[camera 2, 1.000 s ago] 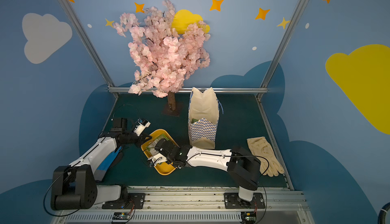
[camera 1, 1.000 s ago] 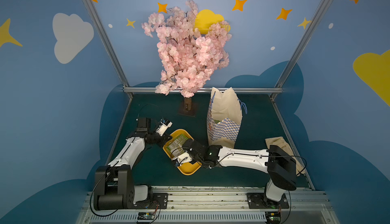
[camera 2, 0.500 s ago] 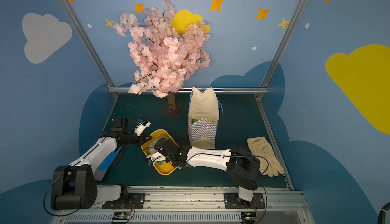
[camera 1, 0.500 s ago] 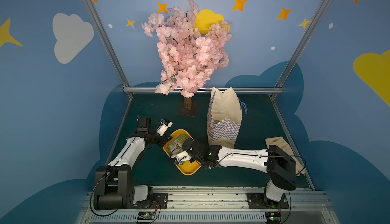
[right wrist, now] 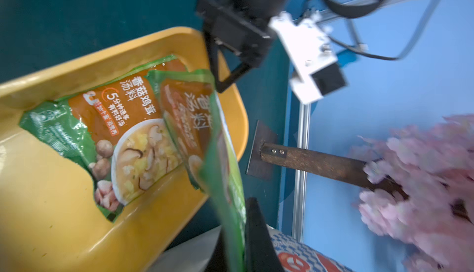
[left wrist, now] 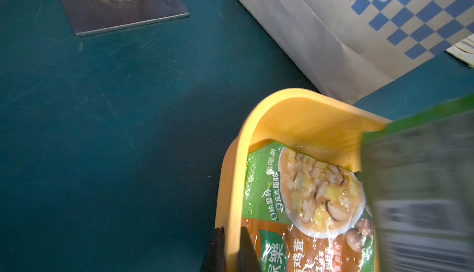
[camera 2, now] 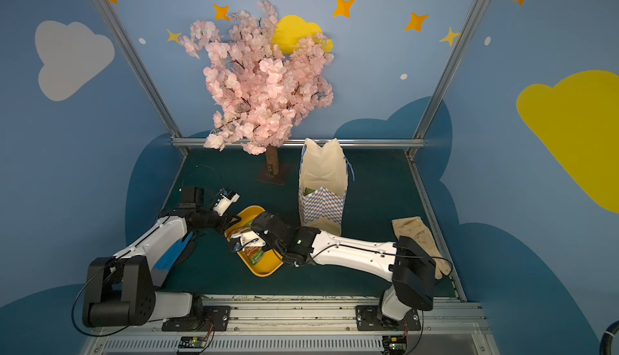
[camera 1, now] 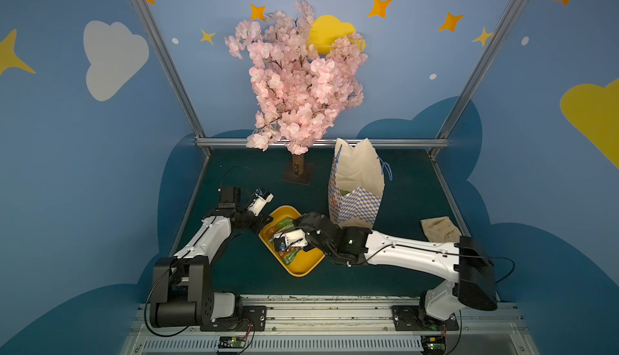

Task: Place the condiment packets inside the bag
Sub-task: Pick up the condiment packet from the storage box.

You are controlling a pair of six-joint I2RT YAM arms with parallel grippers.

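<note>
Yellow plastic is forming the oblong tray that is sitting on the dark teal counter between the two arms. The left arm is reaching to the tray's far-left edge. In the left wrist view the left jaws are pressing together on the tray's rim, one black finger outside and one inside. The right arm is stretching across over the tray. In the right wrist view the right jaws are pinching one green lifted packet by its edge, its free end hanging over the tray. Another condiment packet is lying flat in the tray, printed with soup and mushrooms. The bag is standing upright and open-mouthed just beside the tray's far end, apart from it, with something green showing inside in both top views. A pink blossom tree is standing behind, and a beige glove is lying near the counter's right edge.
</note>
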